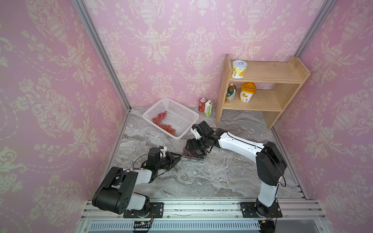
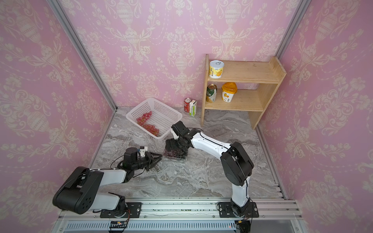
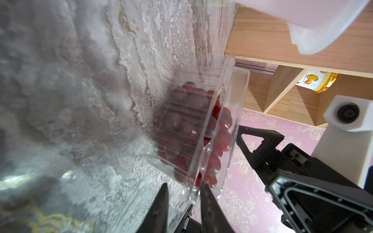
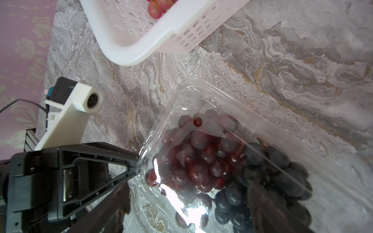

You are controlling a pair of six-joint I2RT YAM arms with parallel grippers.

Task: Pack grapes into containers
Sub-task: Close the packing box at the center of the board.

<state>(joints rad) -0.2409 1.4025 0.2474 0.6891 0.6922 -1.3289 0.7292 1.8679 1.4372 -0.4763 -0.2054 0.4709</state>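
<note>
in a top view the clear plastic clamshell container (image 1: pixel 191 158) is sitting beneath the right gripper (image 1: pixel 194 151), jaws wide apart. left wrist: the left gripper (image 3: pixel 183 185) is straddling its rim, slightly apart. right wrist: dark-red grapes (image 4: pixel 199 159) are packed inside; the open gripper is hovering over them.

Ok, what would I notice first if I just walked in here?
The clear container of dark grapes in the middle of the table, with the left gripper and the right gripper crowding it. Behind it, a white basket holds pink-red grapes, and a wooden shelf with yellow tubs stands at the back right.
</note>
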